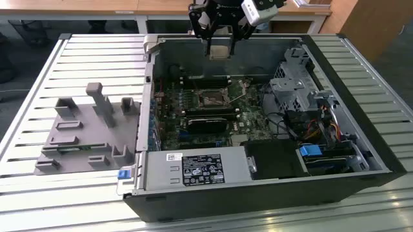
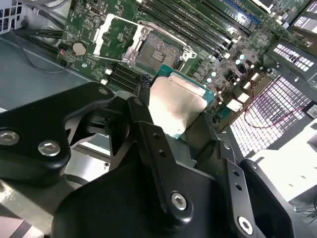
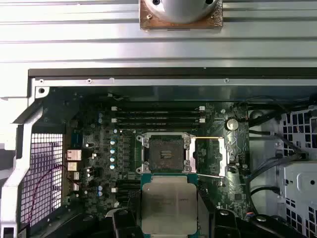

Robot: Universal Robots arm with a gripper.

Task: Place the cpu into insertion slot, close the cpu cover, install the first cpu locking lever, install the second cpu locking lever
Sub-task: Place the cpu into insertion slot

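The gripper [image 1: 219,45] is clenched on the cpu [image 1: 219,50], its two black fingers [image 2: 142,106] pressing on opposite edges of the chip, whose pale metal face shows in both wrist views. In the exterior view it hangs over the far edge of the open computer case [image 1: 258,199], above the motherboard [image 3: 99,148] and well apart from it, so the cpu is not seated. The insertion slot [image 3: 165,152] lies bare near the middle of the board, its dark centre exposed inside the silver rim. The cpu cover [image 3: 224,157] is swung open and lies just beside the slot, on the side away from the long black memory slots' [image 3: 157,117] ends. The case rests on a slatted metal table [image 1: 96,63], with a grey moulded fixture [image 1: 84,130] on the slats near the exterior view's left edge
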